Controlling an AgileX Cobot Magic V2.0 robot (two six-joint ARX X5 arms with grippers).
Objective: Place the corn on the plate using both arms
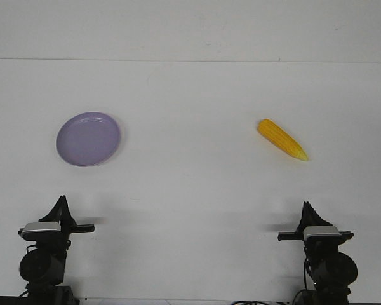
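On the white bench (190,190), the yellow-orange tapered corn cob (282,139) lies on the right half, tip pointing right and toward the robot, well apart from the round lavender plastic plate (88,139) on the left half. Both black arms sit low at the near edge: the left end effector (61,204) and the right end effector (306,210) hold nothing, and both are shut. Nothing has started, it seems; next, the right arm likely reaches for the cob.
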